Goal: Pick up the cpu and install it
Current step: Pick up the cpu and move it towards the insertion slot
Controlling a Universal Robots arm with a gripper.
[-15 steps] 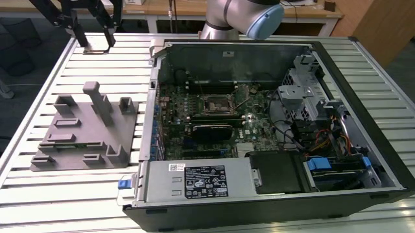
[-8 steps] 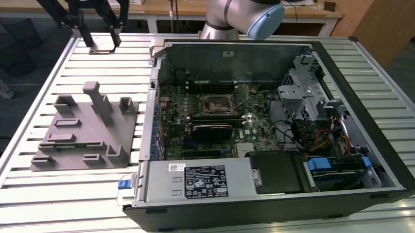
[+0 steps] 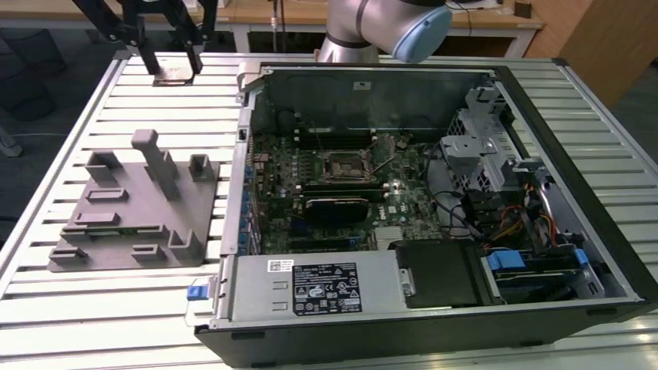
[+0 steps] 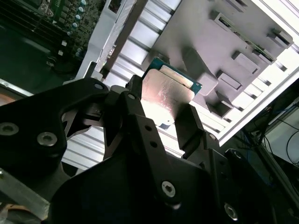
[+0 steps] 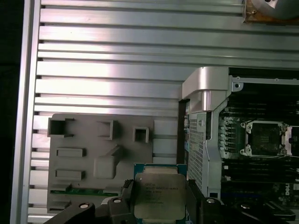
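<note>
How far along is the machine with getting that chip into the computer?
Done: the pickup. The claw is shut on the cpu, holding it up above the slatted table near the grey tray. In hand: the chip hangs outside the open computer case. Left: the install itself, since the socket on the board looks empty.

Your cpu [image 5: 159, 196] hangs over the grey tray [image 5: 79, 135], gripped on two opposite edges: square silver lid, green border.
</note>
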